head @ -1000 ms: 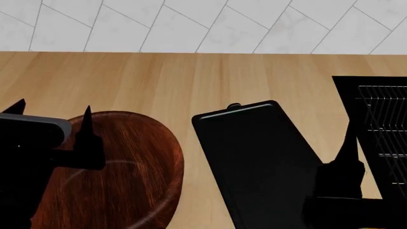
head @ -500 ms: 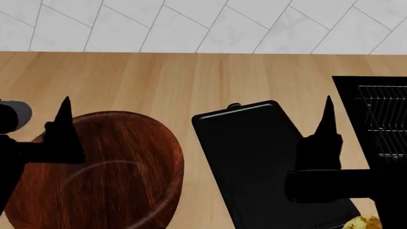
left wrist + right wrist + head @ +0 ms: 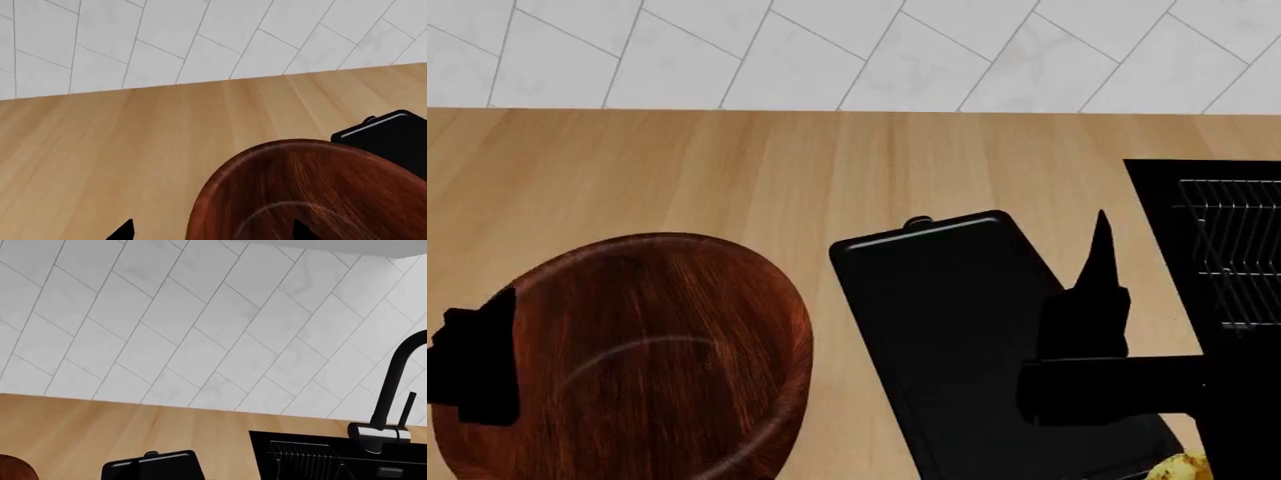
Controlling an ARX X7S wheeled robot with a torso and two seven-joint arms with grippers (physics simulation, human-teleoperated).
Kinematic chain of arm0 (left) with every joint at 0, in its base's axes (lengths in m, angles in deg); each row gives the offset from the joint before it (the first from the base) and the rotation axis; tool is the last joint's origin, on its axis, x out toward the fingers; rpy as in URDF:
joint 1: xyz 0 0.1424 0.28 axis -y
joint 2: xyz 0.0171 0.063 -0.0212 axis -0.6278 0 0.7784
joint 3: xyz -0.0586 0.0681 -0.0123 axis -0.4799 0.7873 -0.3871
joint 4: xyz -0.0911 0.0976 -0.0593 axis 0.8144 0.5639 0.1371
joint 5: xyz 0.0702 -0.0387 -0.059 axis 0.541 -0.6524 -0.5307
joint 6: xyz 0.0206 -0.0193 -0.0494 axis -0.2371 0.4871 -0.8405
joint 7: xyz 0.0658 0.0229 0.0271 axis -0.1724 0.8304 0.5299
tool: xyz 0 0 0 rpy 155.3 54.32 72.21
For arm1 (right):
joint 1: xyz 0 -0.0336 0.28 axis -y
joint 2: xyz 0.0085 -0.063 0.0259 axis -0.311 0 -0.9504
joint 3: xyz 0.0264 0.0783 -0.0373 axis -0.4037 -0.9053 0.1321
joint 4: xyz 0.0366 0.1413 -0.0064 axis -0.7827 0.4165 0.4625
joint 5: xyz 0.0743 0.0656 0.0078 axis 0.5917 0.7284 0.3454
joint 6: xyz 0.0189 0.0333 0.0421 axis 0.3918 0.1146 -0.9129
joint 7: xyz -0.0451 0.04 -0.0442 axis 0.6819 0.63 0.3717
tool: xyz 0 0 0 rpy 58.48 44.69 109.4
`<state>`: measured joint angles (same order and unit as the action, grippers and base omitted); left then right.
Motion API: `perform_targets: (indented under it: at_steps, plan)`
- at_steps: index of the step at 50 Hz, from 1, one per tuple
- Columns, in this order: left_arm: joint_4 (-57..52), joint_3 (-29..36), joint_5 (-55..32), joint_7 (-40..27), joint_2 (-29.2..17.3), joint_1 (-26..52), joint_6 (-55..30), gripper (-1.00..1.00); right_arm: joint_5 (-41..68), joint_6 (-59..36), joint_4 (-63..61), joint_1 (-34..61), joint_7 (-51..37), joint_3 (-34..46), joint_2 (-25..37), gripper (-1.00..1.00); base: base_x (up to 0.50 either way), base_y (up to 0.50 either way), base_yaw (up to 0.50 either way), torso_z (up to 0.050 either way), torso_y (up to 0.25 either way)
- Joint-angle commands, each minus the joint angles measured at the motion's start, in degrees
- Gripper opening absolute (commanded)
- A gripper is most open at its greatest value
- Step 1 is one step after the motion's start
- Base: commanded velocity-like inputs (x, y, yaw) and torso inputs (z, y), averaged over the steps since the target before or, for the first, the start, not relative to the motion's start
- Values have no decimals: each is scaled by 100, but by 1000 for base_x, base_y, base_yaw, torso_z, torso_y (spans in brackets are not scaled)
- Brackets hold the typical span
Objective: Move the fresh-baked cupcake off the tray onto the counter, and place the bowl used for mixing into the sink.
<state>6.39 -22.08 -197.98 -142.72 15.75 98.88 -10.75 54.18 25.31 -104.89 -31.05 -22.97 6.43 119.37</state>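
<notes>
Only the right wrist view shows the faucet point(image 3: 393, 385); left fingers point(image 3: 128, 230) spread empty, right fingers' point(image 3: 1098, 250) state unclear.

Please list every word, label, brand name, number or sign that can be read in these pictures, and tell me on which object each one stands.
None: no text, number or logo can be read in any view.
The flat black rectangular tray, the large reddish-brown wooden bowl, the black recessed sink, the dark curved faucet, the tan wood-grain counter and the white wall tiles are all unmarked.
</notes>
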Motion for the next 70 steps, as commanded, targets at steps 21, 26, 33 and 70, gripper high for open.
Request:
perform_targets:
  at_steps: [21,26,33,70]
  plan:
    - [1157,316,-1288,-100,-362,-393,640,100,-297,-58,74,-23,114,171,-101,100,0,0,0,0,0]
    - [1360,294,-952,149,-266,-568,587,100,-329,-105,123,33,71,287,-123,100,0,0,0,0,0]
    - [1472,265,-560,484,-166,-887,515,100,-338,-131,146,118,68,378,-143,100,0,0,0,0,0]
    - [1435,-407,-463,808,-213,-955,1263,-100,-291,78,-5,-279,114,59,45,100,0,0,0,0,0]
